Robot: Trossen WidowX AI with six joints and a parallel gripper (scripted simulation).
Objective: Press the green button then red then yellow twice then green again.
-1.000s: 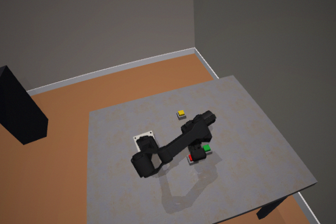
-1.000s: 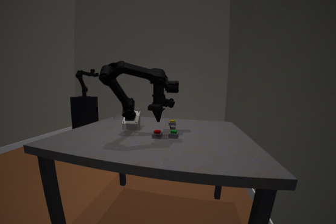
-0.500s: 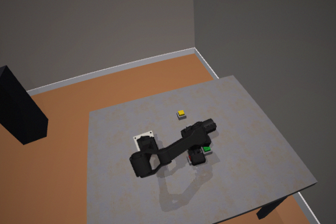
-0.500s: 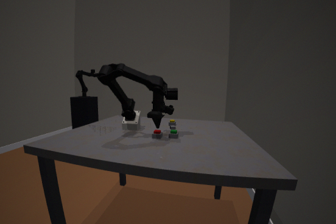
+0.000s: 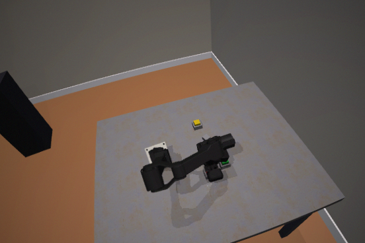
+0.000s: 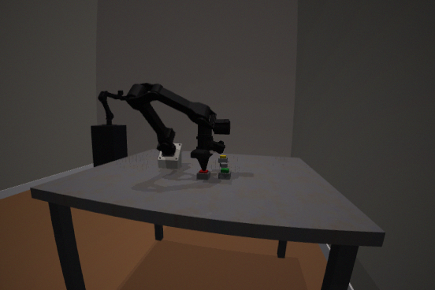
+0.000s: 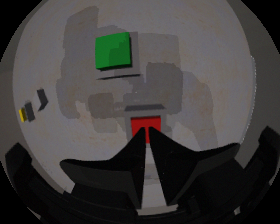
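Note:
My gripper (image 6: 204, 170) (image 7: 147, 129) is shut and empty, pointing straight down with its fingertips at the top of the red button (image 6: 200, 172) (image 7: 147, 122). In the top view the arm hides most of the red button. The green button (image 5: 225, 162) (image 6: 224, 170) (image 7: 112, 51) stands on its grey base right beside the red one, untouched. The yellow button (image 5: 196, 122) (image 6: 223, 157) (image 7: 22, 115) stands apart, farther back on the table.
A small grey block (image 5: 205, 137) (image 6: 224, 165) (image 7: 42, 99) lies between the yellow button and the other two. The table (image 5: 127, 132) (image 6: 285, 201) carries the arm's white base plate (image 5: 148, 152) (image 6: 177, 150). A dark pedestal (image 5: 18, 115) (image 6: 109, 143) stands beyond the table.

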